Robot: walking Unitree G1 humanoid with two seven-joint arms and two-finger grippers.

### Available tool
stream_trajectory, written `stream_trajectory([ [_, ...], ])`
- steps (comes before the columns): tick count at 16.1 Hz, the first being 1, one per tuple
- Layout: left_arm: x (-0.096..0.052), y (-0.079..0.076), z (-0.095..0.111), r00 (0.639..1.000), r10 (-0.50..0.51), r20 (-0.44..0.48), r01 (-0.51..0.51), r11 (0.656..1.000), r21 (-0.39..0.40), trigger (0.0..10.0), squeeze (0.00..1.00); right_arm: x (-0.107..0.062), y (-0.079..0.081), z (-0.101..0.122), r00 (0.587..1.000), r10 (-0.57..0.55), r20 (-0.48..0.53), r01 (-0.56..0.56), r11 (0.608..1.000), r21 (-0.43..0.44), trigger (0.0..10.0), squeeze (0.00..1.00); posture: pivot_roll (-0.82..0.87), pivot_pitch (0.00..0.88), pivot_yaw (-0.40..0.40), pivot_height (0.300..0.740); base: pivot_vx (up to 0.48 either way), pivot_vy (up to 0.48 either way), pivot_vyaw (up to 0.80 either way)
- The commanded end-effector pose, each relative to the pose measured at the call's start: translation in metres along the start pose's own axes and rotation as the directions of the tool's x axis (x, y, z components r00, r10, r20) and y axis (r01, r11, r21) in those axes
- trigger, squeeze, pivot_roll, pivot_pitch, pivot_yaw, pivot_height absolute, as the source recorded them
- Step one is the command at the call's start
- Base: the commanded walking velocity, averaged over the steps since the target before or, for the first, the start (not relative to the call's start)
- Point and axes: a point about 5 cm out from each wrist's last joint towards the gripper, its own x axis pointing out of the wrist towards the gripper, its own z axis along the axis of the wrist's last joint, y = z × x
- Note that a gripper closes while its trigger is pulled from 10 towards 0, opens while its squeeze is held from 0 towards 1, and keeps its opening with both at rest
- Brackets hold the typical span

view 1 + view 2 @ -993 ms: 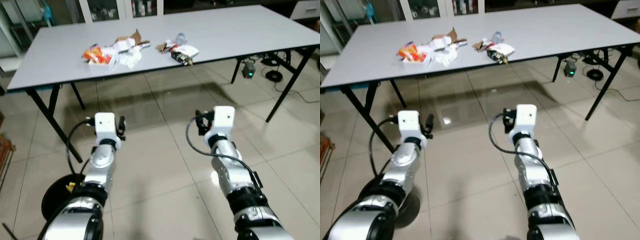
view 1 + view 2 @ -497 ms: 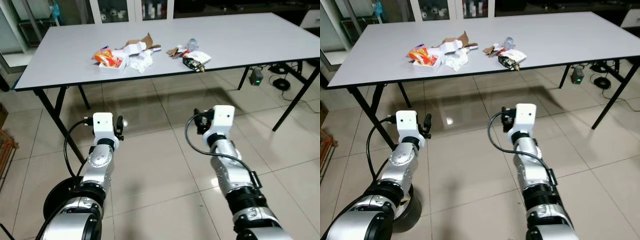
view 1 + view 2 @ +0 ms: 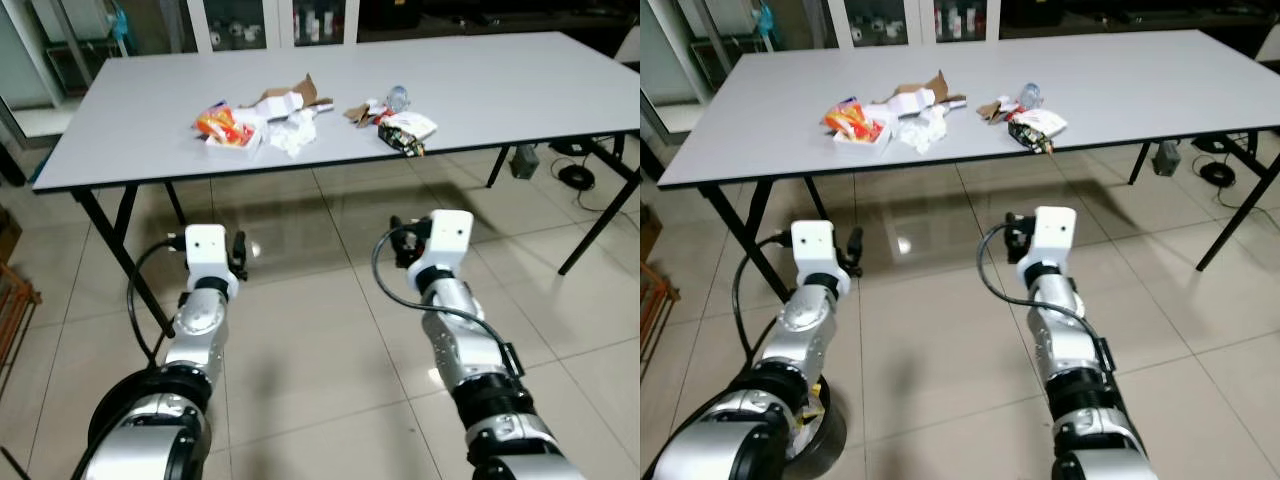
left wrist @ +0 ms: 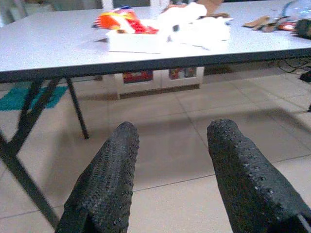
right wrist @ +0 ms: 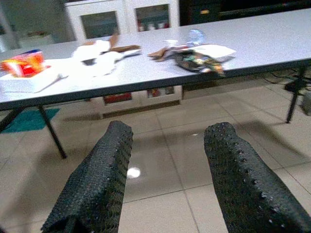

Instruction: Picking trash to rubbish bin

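Trash lies in a cluster on the grey table (image 3: 500, 80): an orange wrapper on a white tray (image 3: 228, 127), crumpled white paper (image 3: 295, 130), a torn cardboard piece (image 3: 290, 98), a snack packet (image 3: 405, 132) and a small plastic bottle (image 3: 397, 97). A black round bin (image 3: 828, 432) stands on the floor by my left elbow. Both arms are held forward over the tiles, well short of the table. My left gripper (image 4: 172, 141) is open and empty, and it faces the orange wrapper (image 4: 121, 22). My right gripper (image 5: 167, 138) is also open and empty, facing the snack packet (image 5: 201, 56).
Black folding table legs (image 3: 120, 230) stand ahead on the left and right. White cabinets (image 3: 270, 20) line the wall behind the table. A power adapter and cables (image 3: 545, 165) lie on the floor at the right. Tiled floor stretches between me and the table.
The whole picture has shifted as the camera moved, and the trash now sits more to the right in the head views. Both arms hold the same pose with the grippers open.
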Motion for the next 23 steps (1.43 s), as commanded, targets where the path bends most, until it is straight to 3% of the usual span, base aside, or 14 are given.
stream_trajectory([
  [1, 0.001, -0.008, 0.002, 1.0, -0.02, 0.003, 0.02, 1.0, -0.006, 10.0, 0.0, 0.0, -0.008, 0.004, 1.0, -0.026, 0.015, 0.026, 1.0, 0.0, 10.0, 0.0, 0.0, 0.006, 0.031, 0.74, 0.352, 0.0, 0.0],
  [12, 0.004, -0.008, 0.008, 1.0, -0.018, 0.025, 0.018, 1.0, 0.013, 10.0, 0.0, 0.0, -0.008, 0.003, 1.0, -0.029, 0.012, 0.029, 1.0, -0.006, 10.0, 0.0, 0.0, 0.0, 0.032, 0.74, 0.437, 0.0, 0.0],
  [15, 0.007, -0.008, 0.032, 0.987, -0.038, 0.156, 0.03, 0.998, 0.051, 10.0, 0.0, 0.001, -0.008, 0.046, 0.968, -0.047, 0.247, 0.042, 0.999, 0.027, 10.0, 0.0, 0.0, 0.009, 0.043, 0.74, 0.48, 0.0, 0.0],
  [16, 0.006, -0.009, 0.04, 0.978, -0.047, 0.201, 0.037, 0.998, 0.053, 10.0, 0.0, 0.001, -0.007, 0.054, 0.957, -0.042, 0.288, 0.046, 0.999, -0.006, 10.0, 0.0, 0.0, 0.01, 0.047, 0.74, 0.48, 0.0, 0.0],
  [19, 0.004, -0.012, 0.053, 0.96, -0.06, 0.274, 0.042, 0.996, 0.072, 10.0, 0.0, -0.001, -0.005, 0.07, 0.929, -0.041, 0.368, 0.039, 0.999, 0.012, 10.0, 0.0, 0.0, 0.01, 0.055, 0.74, 0.48, 0.0, 0.0],
  [23, 0.002, -0.019, 0.062, 0.943, -0.088, 0.321, 0.058, 0.993, 0.104, 10.0, 0.0, -0.004, -0.006, 0.075, 0.916, -0.048, 0.397, 0.044, 0.999, 0.021, 10.0, 0.0, -0.01, 0.013, 0.057, 0.74, 0.48, 0.0, 0.0],
])
